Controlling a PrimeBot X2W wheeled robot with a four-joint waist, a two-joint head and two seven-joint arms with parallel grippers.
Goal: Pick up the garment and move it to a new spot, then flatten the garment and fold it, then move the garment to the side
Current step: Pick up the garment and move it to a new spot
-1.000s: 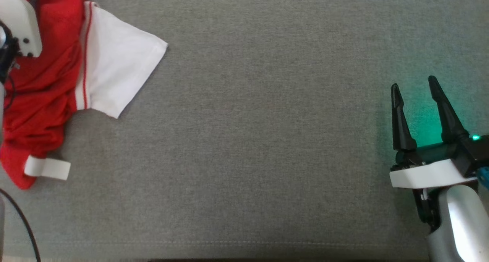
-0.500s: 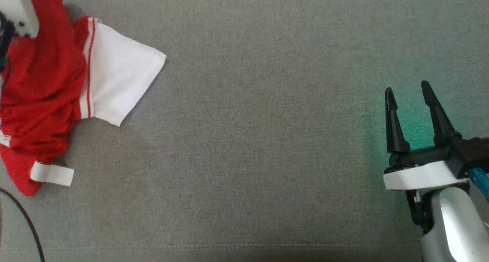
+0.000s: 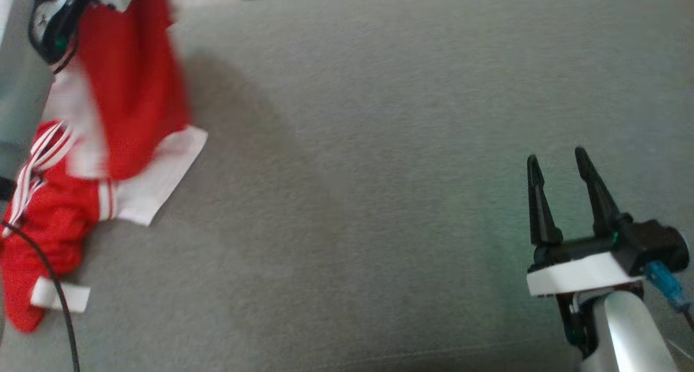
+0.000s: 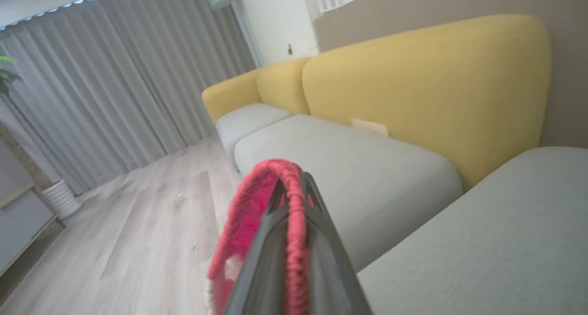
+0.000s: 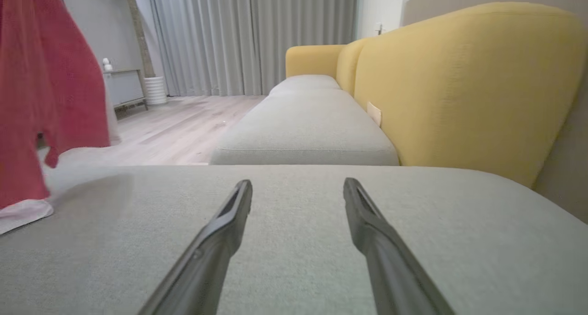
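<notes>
The grey sofa cushion fills the head view, and its far edge now shows at the top, since the camera has tilted in the last second. Behind it in the right wrist view rise a yellow sofa backrest, grey curtains and a pale wooden floor.

The red and white jersey, which a second ago lay crumpled flat at the cushion's left edge, now has its upper part pulled up and hanging. Its lower folds and white sleeve still rest on the cushion.

The left gripper was open then and is now pinched tight on a red fold of the jersey. The right gripper hovers at the lower right with its fingers spread and empty, as before, well apart from the jersey. A thin black cable crosses the jersey's lowest folds.
</notes>
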